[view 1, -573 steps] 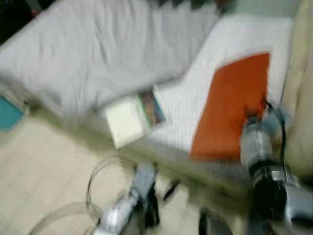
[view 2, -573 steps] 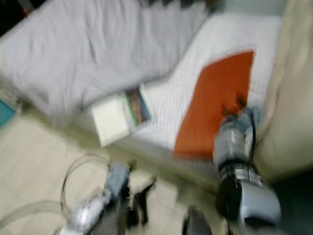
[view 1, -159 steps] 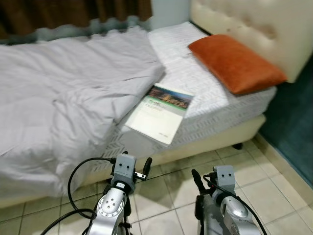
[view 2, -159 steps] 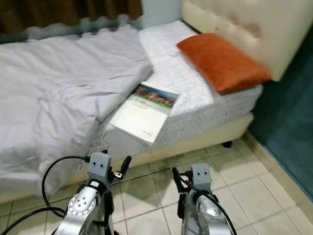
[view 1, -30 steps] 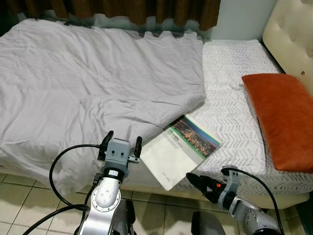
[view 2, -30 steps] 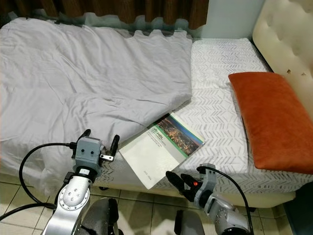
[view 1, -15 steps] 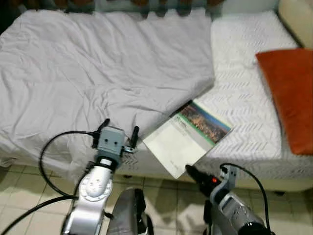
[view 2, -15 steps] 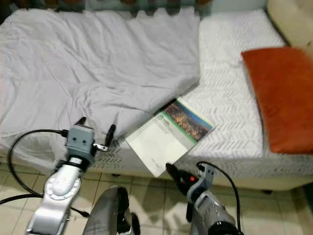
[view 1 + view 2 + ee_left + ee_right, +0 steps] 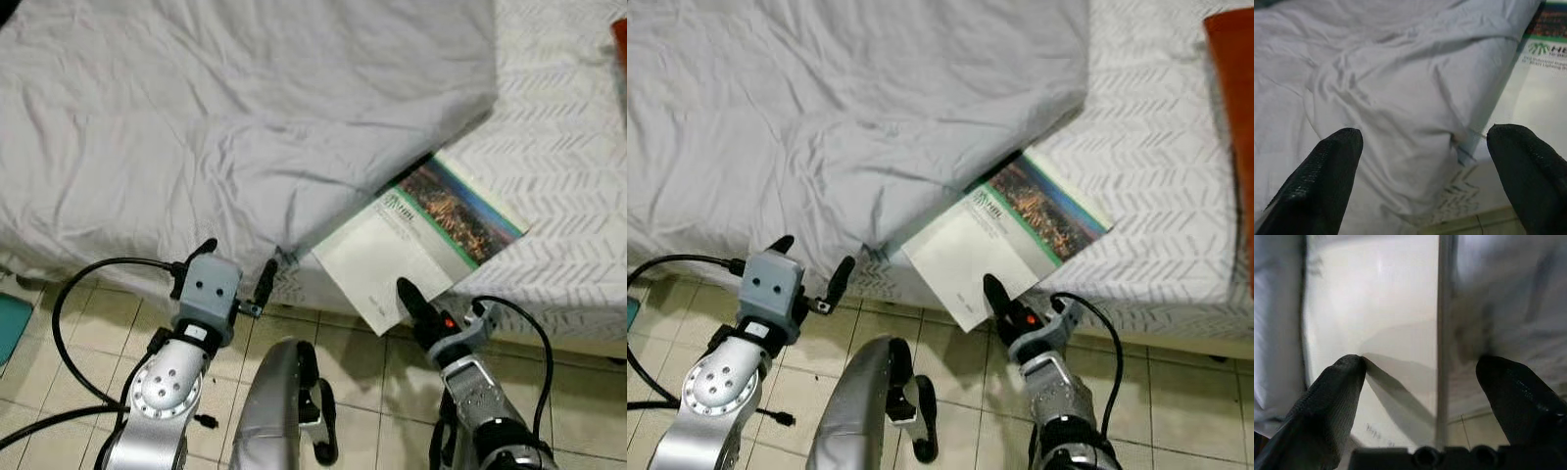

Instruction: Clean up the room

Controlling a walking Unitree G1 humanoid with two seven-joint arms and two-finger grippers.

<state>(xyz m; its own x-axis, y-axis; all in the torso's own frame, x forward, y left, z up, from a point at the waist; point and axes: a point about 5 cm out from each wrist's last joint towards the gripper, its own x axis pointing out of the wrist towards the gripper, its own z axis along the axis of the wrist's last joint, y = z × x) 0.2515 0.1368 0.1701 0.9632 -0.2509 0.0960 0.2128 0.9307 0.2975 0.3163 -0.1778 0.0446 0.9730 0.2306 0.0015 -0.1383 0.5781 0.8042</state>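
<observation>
A book (image 9: 421, 240) with a white cover and a photo strip lies on the bed, one end tucked under the grey duvet (image 9: 225, 117) and one corner sticking out past the mattress edge. My right gripper (image 9: 1420, 367) is open at that corner. One finger (image 9: 404, 294) lies over the white cover. The other finger (image 9: 1513, 391) is beyond the book's edge, so the edge runs between them. My left gripper (image 9: 235, 264) is open in front of the hanging duvet, holding nothing.
The mattress (image 9: 568, 147) has a white chevron sheet. An orange pillow (image 9: 1229, 59) lies at the far right. Beige tiled floor (image 9: 88, 323) runs along the bed, with a teal object (image 9: 10, 328) at the left edge.
The camera has tilted down and come closer to the bed. My right gripper has come down to the book's overhanging corner, and one finger now overlaps it. The left gripper stays open.
</observation>
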